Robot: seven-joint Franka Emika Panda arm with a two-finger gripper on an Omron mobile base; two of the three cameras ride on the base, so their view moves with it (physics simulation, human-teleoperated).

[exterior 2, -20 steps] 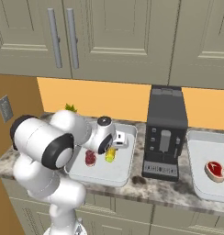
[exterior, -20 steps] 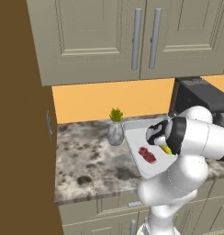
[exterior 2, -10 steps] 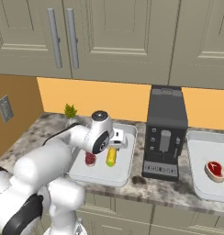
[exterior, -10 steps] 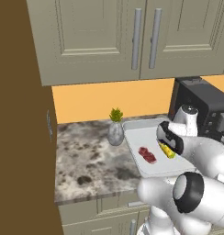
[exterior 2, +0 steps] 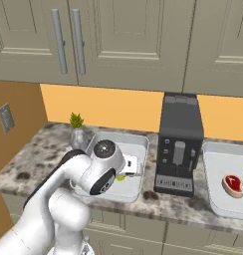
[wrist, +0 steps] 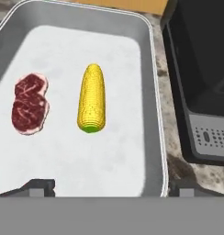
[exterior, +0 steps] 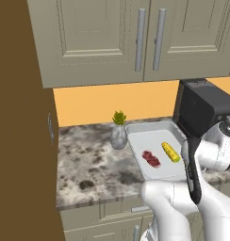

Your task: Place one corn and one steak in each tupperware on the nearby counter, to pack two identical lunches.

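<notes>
Mottled stone bench (exterior: pixel 88 169) carries a black coffee machine (exterior 2: pixel 179 144) with a pale tupperware tray (wrist: pixel 146 69) just beside it. A corn cob (wrist: pixel 91 98) and a raw steak (wrist: pixel 29 103) lie apart inside that tray. The pincer (wrist: pixel 111 186) hovers above, spread wide, released, holding and touching nothing

A shallow pale grey tupperware (exterior: pixel 138 129) is lying flat on the mottled stone counter (exterior: pixel 86 167), just left of the black coffee machine (exterior 2: pixel 179 142). Inside it, a yellow corn (wrist: pixel 92 97) and a red marbled steak (wrist: pixel 30 103) are resting side by side, apart. Right of the machine, a second tupperware (exterior 2: pixel 213 196) is holding another steak (exterior 2: pixel 232 184).
</notes>
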